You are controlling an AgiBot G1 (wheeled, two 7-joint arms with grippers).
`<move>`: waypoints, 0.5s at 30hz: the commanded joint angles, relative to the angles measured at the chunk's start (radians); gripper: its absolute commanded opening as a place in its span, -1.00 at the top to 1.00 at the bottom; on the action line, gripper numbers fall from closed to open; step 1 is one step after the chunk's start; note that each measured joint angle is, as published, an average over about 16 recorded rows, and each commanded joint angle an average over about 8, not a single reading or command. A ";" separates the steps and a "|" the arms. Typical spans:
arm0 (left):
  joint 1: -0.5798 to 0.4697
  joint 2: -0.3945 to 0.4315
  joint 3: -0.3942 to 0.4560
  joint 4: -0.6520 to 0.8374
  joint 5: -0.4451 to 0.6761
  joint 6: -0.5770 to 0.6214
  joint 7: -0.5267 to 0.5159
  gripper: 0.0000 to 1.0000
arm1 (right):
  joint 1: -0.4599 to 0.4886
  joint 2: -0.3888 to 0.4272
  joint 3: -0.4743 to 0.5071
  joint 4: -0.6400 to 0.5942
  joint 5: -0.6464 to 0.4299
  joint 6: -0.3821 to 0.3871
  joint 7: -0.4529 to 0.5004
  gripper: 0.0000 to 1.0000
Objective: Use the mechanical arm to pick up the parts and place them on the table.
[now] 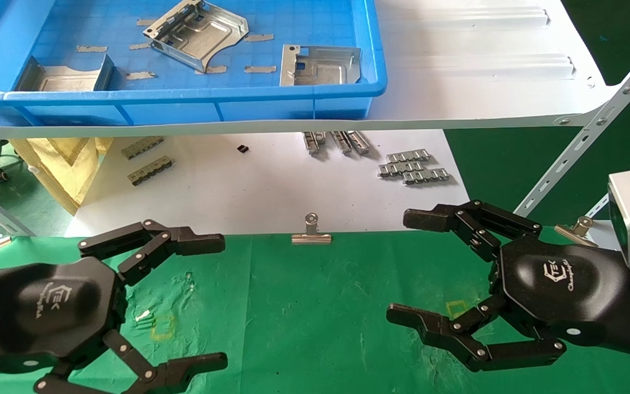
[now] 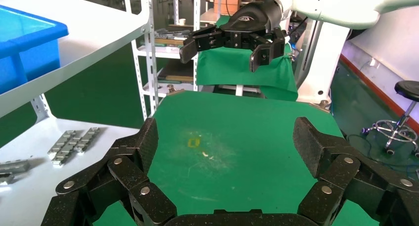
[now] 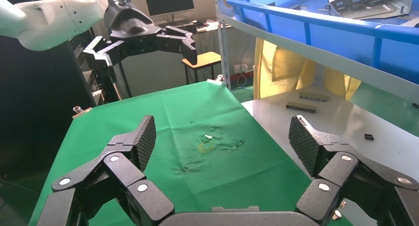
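Observation:
Three silvery parts lie in the blue tray [image 1: 184, 98] on the upper shelf: one in the middle [image 1: 197, 34], one to the right [image 1: 319, 64], one at the left front [image 1: 66, 76]. My left gripper [image 1: 219, 302] hovers open and empty over the left side of the green table [image 1: 315, 306]. Its fingers [image 2: 143, 147] frame bare cloth in the left wrist view. My right gripper [image 1: 400, 267] hangs open and empty over the table's right side. In the right wrist view one part [image 3: 368, 3] shows in the tray above.
The tray stands on a white shelf board [image 1: 484, 65] that overhangs a lower white board [image 1: 271, 186] holding grey toothed strips [image 1: 413, 167]. A binder clip [image 1: 311, 232] pins the cloth's far edge. A slotted shelf post [image 1: 583, 148] rises at the right.

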 commanded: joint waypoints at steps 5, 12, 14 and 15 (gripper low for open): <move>0.000 0.000 0.000 0.000 0.000 0.000 0.000 -1.00 | 0.000 0.000 0.000 0.000 0.000 0.000 0.000 -1.00; 0.000 0.000 0.000 0.000 0.000 0.000 0.000 -1.00 | 0.000 0.000 0.000 0.000 0.000 0.000 0.000 -1.00; 0.000 0.000 0.000 0.000 0.000 0.000 0.000 -1.00 | 0.000 0.000 0.000 0.000 0.000 0.000 0.000 -1.00; 0.000 0.000 0.000 0.000 0.000 0.000 0.000 -1.00 | 0.000 0.000 0.000 0.000 0.000 0.000 0.000 -1.00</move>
